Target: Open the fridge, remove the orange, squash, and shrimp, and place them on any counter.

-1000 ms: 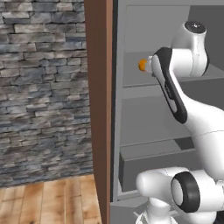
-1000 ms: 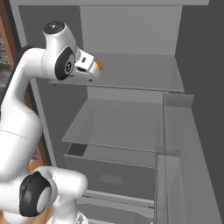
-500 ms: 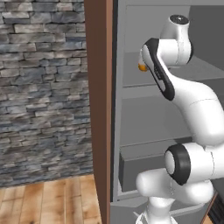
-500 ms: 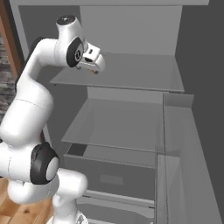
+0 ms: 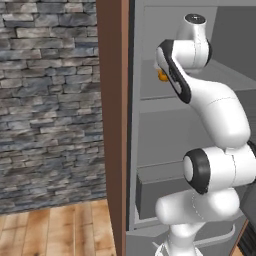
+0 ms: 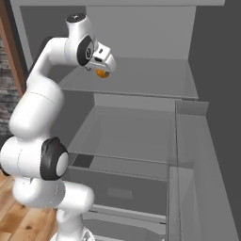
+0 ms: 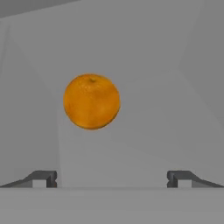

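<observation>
Item: fridge (image 6: 141,33), found with its door already swung wide and its grey interior exposed, so the opening step is judged complete. Item: orange (image 7: 91,101), resting on the upper shelf (image 6: 155,80) of the fridge, toward that shelf's left side as seen from the right base view, and not yet lifted. Item: gripper (image 7: 112,179), presented with its two dark fingertips spread as wide as they go, nothing held between them, aimed at the orange, which sits ahead of the tips and slightly off centre toward one of them; a small lateral correction is judged likely to be needed before closing. In the right base view the gripper (image 6: 104,63) is seen just above and beside the orange (image 6: 101,73), apparently without contact, though the overlap there is too tight for certainty. Remaining work, as judged: all three retrievals and placements are outstanding, the orange being the first in hand; the squash and shrimp are not accounted for in this entry. Clearances: the shelf surface around the orange is bare, the rear wall stands well behind it, and the left inner wall lies near the arm's elbow side. The brown wooden panel (image 5: 114,125) flanks the opening on the left; the lower shelf (image 6: 127,136) and grey drawer (image 6: 117,190) lie beneath, well apart from the working height.
</observation>
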### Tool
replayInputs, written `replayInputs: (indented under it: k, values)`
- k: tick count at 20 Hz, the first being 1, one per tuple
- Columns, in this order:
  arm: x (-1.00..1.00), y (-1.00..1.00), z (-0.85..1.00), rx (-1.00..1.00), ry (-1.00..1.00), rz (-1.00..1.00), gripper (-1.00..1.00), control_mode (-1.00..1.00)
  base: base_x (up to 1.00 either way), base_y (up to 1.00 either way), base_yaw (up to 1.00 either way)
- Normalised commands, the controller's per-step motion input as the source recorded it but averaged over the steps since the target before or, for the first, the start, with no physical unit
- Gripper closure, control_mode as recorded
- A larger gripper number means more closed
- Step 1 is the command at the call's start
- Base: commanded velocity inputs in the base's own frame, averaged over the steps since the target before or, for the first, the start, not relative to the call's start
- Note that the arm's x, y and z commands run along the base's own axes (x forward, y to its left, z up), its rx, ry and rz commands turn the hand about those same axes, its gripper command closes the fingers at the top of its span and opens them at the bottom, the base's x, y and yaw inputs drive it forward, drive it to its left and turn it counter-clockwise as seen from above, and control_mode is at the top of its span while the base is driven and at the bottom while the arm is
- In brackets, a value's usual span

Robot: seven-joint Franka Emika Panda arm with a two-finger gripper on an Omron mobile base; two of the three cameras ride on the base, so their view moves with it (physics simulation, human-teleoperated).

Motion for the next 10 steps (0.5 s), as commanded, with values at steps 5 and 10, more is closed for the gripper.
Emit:
replayInputs:
  k: [5, 10]
  values:
    - [0.33, 0.00, -0.08, 0.00, 0.00, -0.03, -1.00, -1.00, 0.00, 0.00, 0.00]
    - [0.28, 0.00, -0.23, 0.00, 0.00, -0.02, -1.00, -1.00, 0.00, 0.00, 0.00]
